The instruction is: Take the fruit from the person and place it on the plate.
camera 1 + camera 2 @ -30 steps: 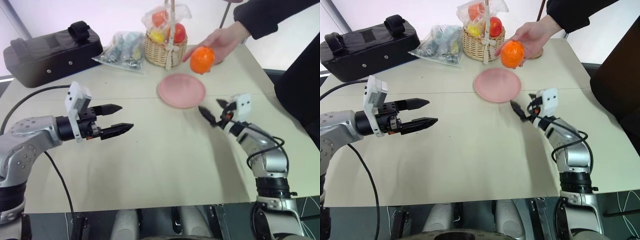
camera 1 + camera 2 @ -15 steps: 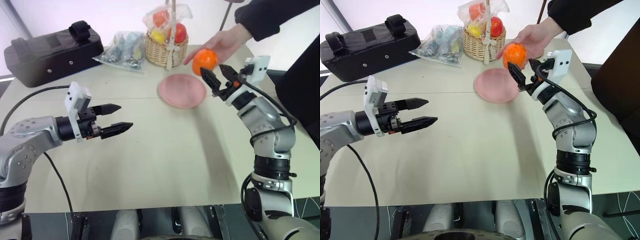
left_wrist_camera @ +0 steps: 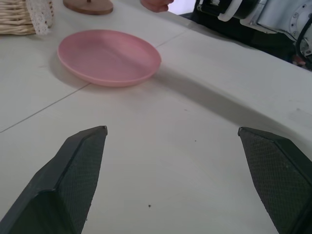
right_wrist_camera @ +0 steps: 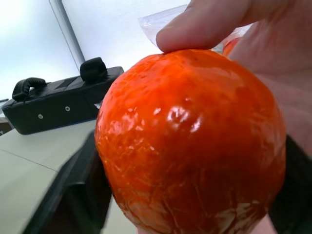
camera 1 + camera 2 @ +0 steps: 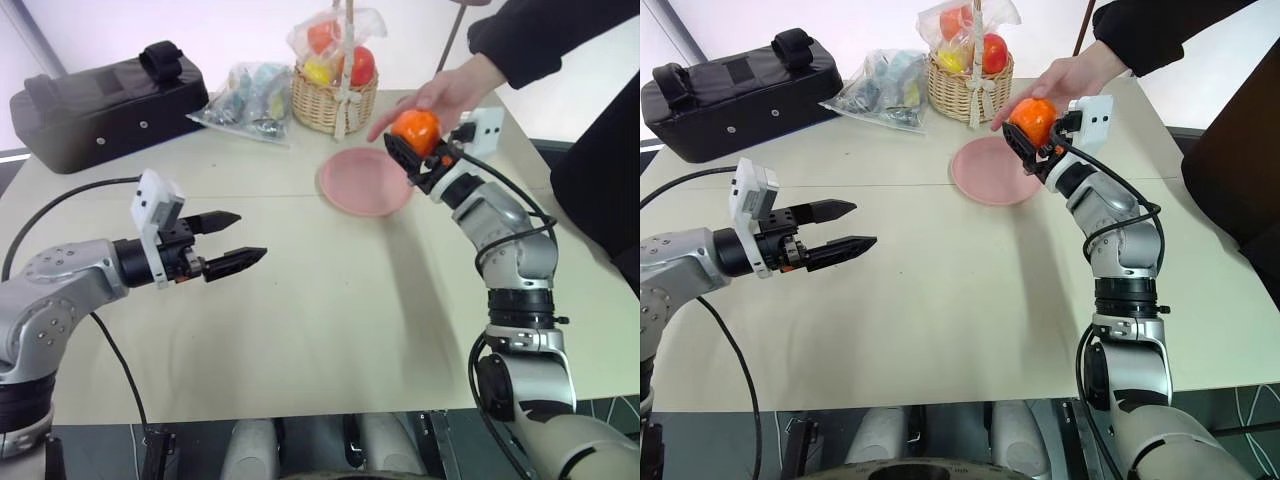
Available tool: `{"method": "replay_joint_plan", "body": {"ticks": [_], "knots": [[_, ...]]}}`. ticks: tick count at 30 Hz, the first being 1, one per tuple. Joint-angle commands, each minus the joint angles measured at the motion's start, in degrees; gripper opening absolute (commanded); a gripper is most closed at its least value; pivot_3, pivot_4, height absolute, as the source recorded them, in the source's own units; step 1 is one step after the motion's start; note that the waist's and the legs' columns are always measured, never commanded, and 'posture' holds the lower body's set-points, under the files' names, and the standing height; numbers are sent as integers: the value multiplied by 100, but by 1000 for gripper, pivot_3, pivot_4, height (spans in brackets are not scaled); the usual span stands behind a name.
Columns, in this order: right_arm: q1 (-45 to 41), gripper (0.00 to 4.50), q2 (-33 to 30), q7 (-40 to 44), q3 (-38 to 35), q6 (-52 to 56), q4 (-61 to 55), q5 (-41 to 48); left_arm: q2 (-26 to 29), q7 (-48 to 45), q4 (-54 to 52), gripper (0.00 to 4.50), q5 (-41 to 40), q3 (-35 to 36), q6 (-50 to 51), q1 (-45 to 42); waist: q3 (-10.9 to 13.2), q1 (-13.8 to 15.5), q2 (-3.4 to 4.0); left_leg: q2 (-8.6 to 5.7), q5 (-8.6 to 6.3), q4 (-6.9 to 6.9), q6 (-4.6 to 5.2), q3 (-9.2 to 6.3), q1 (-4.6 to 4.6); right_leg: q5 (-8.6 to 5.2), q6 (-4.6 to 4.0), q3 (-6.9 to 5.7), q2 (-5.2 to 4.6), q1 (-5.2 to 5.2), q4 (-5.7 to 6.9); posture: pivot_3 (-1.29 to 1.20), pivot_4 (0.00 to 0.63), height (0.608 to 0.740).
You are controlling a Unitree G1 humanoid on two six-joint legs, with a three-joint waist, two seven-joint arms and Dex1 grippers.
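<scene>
We are at the handover: the fruit hangs above the far edge of the plate, clamped between the two black fingers of our right gripper, while the person's hand rests on its top and far side. Next, we judge, the hand must let go, then we carry the fruit down onto the plate. Our left gripper hovers well short of the plate, spread wide and empty.
</scene>
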Motion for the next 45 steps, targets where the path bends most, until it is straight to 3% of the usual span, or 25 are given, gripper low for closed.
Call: {"method": "replay_joint_plan", "body": {"ticks": [1,8,18,25,26,29,38,45], "knots": [[-209,3067,13,54,-33,-164,-94,-17,-5,58,-212,4500,-65,216,-88,48,0,2,0,0,0,0,0,0,0,0,0,0,0,0,0,0,150,740],[-211,3067,225,267,498,-249,347,-376,80,59,-127,4500,200,172,-208,256,0,-29,0,2,0,-2,0,-1,1,0,0,0,2,-2,1,0,150,740],[-1386,3067,681,390,773,-2229,3972,-1474,-153,336,75,4500,600,129,-420,221,1,-18,1,-1,0,1,0,5,-5,0,0,0,-2,-4,-2,0,150,740],[-1900,3067,659,413,721,-2778,5266,-1815,-318,530,-39,4500,583,203,-390,223,1,-21,1,1,0,-1,-1,4,-3,0,0,0,-1,-3,-1,0,150,740],[-1934,3067,652,420,691,-2795,5350,-1819,-325,542,-54,4500,577,211,-386,230,1,-21,1,1,0,-1,-1,4,-4,1,0,0,-2,-3,-1,0,150,740],[-2004,4423,623,380,582,-2834,5550,-1838,-343,577,-75,4500,566,225,-388,233,1,-23,1,1,1,-1,-1,4,-3,1,0,0,-2,-3,0,0,150,740],[-2160,4469,560,280,384,-2872,5469,-1883,-359,604,-58,4500,572,199,-420,213,1,-33,1,1,1,-2,-1,3,-3,1,0,0,-2,-4,0,0,150,740],[-2016,4469,374,347,244,-2515,3992,-1703,-438,762,99,4500,762,300,-622,198,2,-26,3,1,1,-2,-1,3,-4,1,0,0,-3,-4,1,0,150,740]]}}
